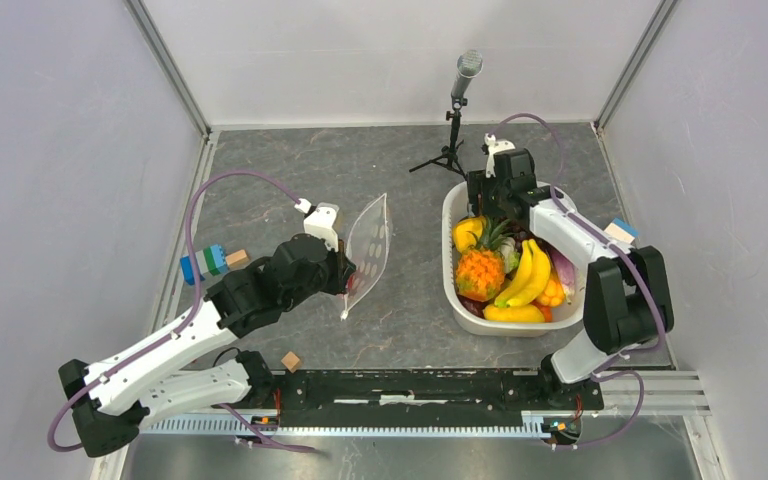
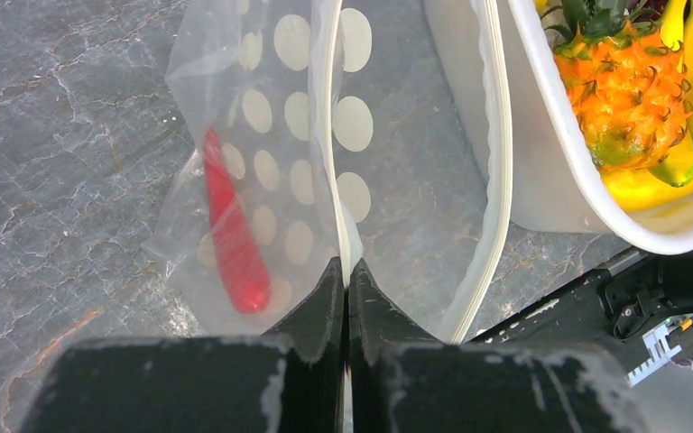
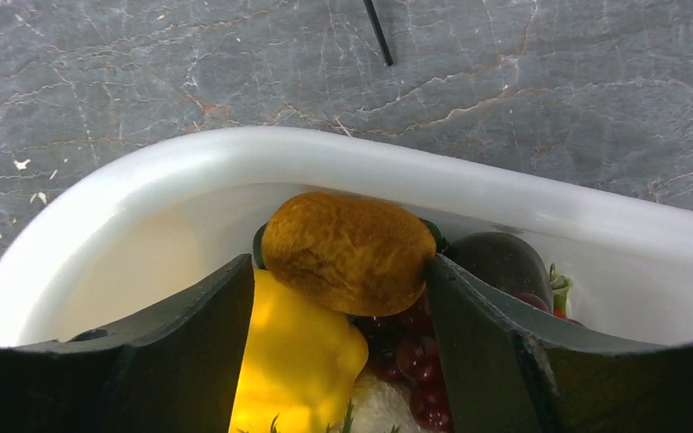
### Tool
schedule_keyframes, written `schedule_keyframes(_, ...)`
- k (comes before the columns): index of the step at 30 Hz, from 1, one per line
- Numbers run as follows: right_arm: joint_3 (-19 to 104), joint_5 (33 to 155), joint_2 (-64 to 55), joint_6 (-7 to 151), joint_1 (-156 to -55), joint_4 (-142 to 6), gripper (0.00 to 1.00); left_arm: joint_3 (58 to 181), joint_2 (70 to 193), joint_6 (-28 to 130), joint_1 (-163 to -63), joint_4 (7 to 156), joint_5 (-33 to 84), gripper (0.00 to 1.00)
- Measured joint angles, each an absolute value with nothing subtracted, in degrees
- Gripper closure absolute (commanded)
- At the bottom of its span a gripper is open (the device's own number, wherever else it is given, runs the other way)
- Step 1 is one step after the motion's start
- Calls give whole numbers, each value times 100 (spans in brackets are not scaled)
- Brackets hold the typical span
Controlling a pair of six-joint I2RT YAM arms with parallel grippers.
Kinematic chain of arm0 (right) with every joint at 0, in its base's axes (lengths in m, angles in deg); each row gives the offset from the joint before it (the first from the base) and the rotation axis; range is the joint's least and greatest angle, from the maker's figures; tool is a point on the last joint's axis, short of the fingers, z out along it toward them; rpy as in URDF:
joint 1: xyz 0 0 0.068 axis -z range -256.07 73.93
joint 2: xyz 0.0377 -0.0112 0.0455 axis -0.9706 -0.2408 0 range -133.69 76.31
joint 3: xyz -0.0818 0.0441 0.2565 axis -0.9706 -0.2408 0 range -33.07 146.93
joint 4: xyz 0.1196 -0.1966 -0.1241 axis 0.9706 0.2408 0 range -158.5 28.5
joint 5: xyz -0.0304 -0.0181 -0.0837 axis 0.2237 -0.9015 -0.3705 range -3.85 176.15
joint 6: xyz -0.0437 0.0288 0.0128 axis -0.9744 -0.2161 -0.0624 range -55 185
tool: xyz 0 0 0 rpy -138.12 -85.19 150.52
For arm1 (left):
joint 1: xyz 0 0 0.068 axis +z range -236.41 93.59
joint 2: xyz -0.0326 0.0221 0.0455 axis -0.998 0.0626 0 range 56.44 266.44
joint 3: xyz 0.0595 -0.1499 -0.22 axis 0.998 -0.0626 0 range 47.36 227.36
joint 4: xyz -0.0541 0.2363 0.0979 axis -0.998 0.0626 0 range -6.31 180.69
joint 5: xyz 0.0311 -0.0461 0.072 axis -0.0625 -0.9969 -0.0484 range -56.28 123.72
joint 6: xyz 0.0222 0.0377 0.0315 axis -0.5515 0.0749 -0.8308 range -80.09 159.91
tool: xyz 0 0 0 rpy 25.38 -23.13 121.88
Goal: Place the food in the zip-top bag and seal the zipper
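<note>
The zip-top bag [image 1: 370,250] hangs upright left of the basket, its mouth open. My left gripper [image 1: 345,275] is shut on one side of its white zipper [image 2: 329,135]; the other zipper side [image 2: 498,180] bows away. A red piece [image 2: 230,234] lies inside the bag [image 2: 271,180]. The food, with pineapple [image 1: 480,272], bananas [image 1: 525,275] and yellow pepper [image 3: 293,361], fills the white basket [image 1: 448,250]. My right gripper [image 1: 497,198] is at the basket's far end, with both fingers against a brown oval fruit [image 3: 347,248] at the tips of my right gripper [image 3: 341,260]. Purple grapes [image 3: 406,361] lie below it.
A microphone on a small tripod [image 1: 457,110] stands behind the basket. Coloured blocks [image 1: 205,262] lie at the left edge, a small wooden block [image 1: 290,360] near the front rail, and another block [image 1: 620,232] right of the basket. The basket rim [image 3: 325,153] curves just beyond my right fingers.
</note>
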State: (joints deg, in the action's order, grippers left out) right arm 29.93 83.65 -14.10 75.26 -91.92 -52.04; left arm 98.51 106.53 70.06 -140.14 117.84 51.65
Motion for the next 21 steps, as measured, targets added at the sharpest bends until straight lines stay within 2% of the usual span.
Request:
schedule_keyframes(7, 3004, 8485, -1552, 7515, -9192, -5212, 54, 9851, 10657, 7006, -14014, 11782, 5165, 95)
schedule_keyframes(14, 3002, 8509, -1410, 7425, -9192, -5214, 56, 9851, 10675, 7006, -14014, 11782, 5163, 95)
schedule_keyframes(21, 2880, 8627, -450, 7368, -9192, -5479, 55, 9849, 10675, 7006, -14014, 11779, 5163, 95)
